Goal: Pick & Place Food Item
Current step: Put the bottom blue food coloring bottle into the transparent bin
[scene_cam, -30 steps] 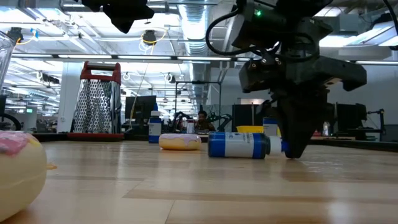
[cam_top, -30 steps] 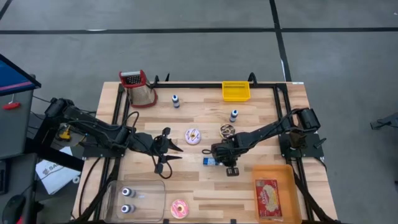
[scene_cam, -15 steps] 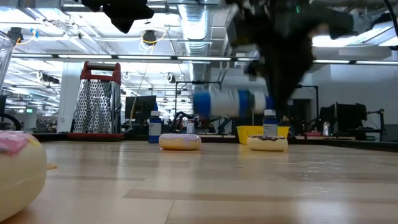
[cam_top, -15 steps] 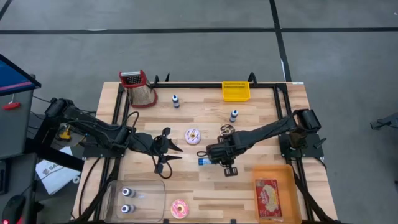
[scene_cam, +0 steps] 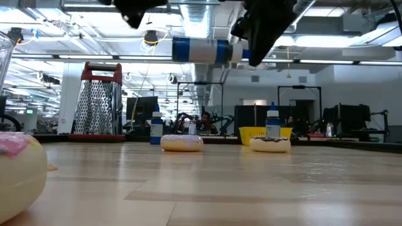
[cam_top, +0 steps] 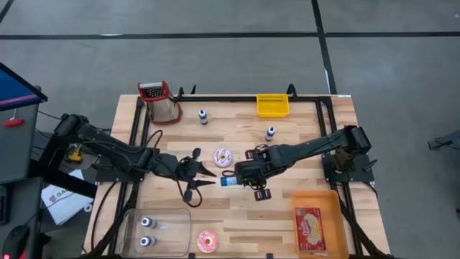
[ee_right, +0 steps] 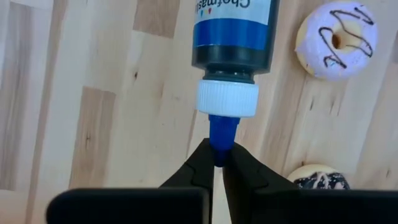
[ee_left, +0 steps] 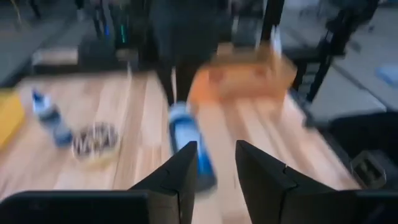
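Bottle (ee_right: pixel 233 28) nozzle in right pincer (ee_right: pixel 217 163), aloft

My wooden table (cam_top: pixel 237 216) is carrying a grater (cam_top: pixel 159 102) at eleven o'clock, a yellow bin (cam_top: pixel 273 106) at one, an orange tray (cam_top: pixel 316 223) at five, and a clear tub (cam_top: pixel 154 229) at seven.

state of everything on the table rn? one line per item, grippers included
right gripper: shut on the blue bottle's tip
blue bottle: held level, clear of the table
left gripper: fingers apart, holding nothing, beside the blue bottle
lavender donut: flat on the table
chocolate donut: flat on the table
pink donut: flat, near table edge
clear bin: holds two small bottles
orange tray: holds a packet
yellow bin: appears empty
grater: upright
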